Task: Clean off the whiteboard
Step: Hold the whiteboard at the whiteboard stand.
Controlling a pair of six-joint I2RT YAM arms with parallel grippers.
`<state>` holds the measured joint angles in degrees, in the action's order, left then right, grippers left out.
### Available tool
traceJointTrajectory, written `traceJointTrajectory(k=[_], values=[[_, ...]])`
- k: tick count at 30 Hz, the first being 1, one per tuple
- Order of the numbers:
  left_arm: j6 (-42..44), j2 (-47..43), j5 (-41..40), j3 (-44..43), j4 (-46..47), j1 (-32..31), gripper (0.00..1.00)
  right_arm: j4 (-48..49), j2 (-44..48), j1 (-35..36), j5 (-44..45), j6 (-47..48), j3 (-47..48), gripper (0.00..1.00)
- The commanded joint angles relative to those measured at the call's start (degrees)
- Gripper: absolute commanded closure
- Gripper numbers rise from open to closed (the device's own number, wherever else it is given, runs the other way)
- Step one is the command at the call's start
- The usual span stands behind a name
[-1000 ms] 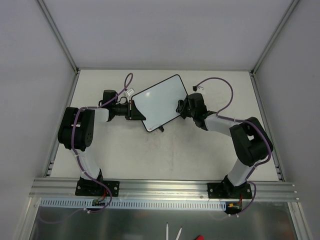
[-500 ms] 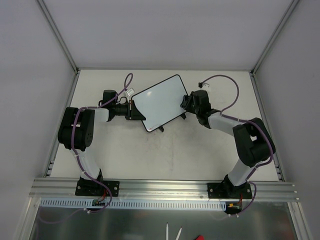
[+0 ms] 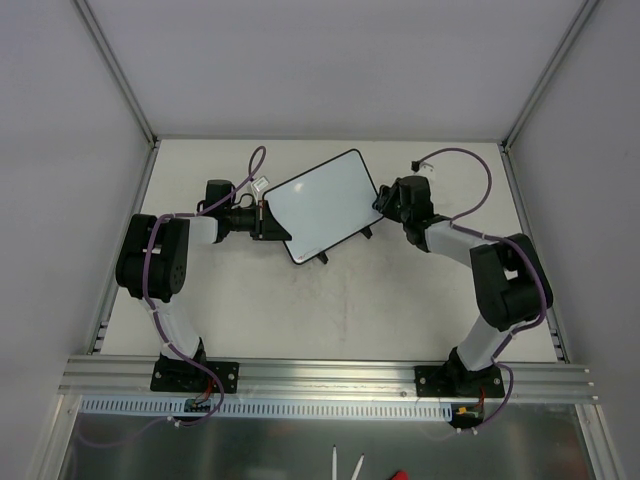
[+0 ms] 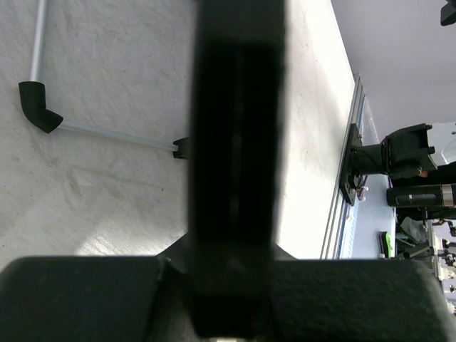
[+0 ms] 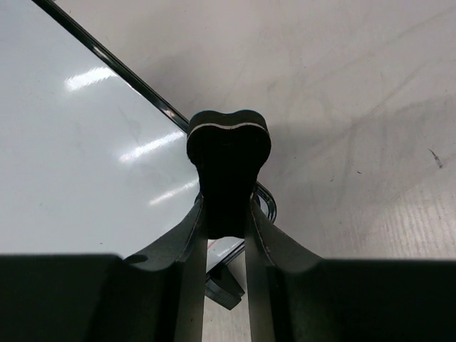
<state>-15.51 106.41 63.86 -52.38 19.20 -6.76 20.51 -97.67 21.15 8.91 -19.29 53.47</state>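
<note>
Both end effectors are closed down. The left end effector [image 3: 262, 220] is clamped on the whiteboard [image 3: 318, 205] at its left short edge, jaws nearly together on the thin rim. Its own wrist view is mostly blocked by a dark blurred bar, so we take that grip from the top view. The right end effector [image 3: 385, 203] is pinched tight on the small black eraser [image 5: 228, 153], one finger on either side of its stem, head pointing away from the wrist.

Whiteboard location: back-centre of the bench [image 3: 350, 310], between the two arms, turned so its long side runs diagonally with the right corner farther back. Black feet [image 3: 322, 259] stick out along its near long edge. We cannot tell whether it lies flat or is lifted slightly at the held end.

Eraser location: right at the board's right-hand rim. In the right wrist view its head overlaps the black rim, part over the white surface and part over the bench. We cannot tell whether it is pressing down or just above.

Progress: the surface reads clean white in the top and right wrist views, with only light glare and no marks we can make out. We judge the wiping done or nearly so. The patch under the eraser and fingers is hidden, so that corner needs checking. After that, what is left is probably just releasing the board and parking the eraser.
</note>
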Motion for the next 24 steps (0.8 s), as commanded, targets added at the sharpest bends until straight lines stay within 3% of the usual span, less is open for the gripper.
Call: traceJointTrajectory(k=[1, 15, 24], values=[[0.3, -0.41, -0.66, -0.88, -1.97, 0.26, 1.0, 3.39, -1.21, -0.23, -1.44, -0.92, 2.78, 1.0], [0.3, -0.41, -0.66, -0.97, -1.97, 0.26, 1.0, 6.38, -3.67, 1.35, -3.46, -2.95, -0.12, 1.0], [0.3, -0.5, -0.75, -0.88, -1.89, 0.26, 1.0, 6.56, -3.58, 6.89, -1.0, -3.82, -2.4, 0.98]])
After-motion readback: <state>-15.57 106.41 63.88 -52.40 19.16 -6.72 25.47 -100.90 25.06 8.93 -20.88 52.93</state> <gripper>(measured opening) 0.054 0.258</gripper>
